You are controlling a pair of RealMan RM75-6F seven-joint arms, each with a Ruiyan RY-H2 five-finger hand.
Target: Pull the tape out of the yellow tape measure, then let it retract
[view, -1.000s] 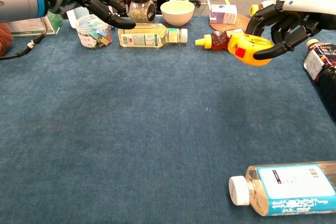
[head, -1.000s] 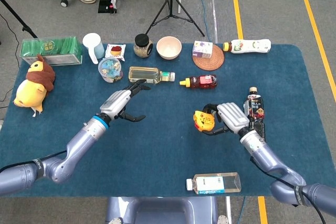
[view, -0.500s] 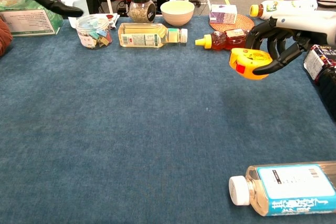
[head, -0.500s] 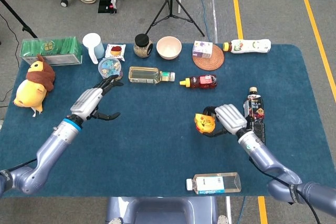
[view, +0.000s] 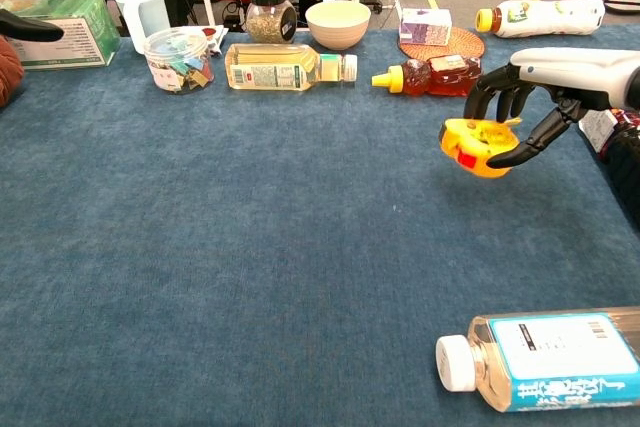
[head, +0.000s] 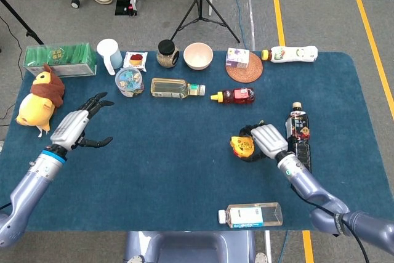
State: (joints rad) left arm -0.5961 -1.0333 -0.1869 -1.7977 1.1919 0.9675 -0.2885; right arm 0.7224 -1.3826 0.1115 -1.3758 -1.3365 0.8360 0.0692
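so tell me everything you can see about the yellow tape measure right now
The yellow tape measure is a small, rounded case that looks like glossy plastic, with a red patch on the side facing the chest camera. A short strip of tape shows pulled out of it. The right robot hand holds it from above, dark fingers curled round its top and far side, and it appears lifted clear of the blue tablecloth. It sits right of centre, in front of the red sauce bottle.

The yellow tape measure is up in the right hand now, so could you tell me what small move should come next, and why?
Probably lower it to the cloth and release. The right hand holds the yellow tape measure above the table, a short strip of tape shows outside the case, and the left hand hangs open far off near the plush toy, too far to pull.
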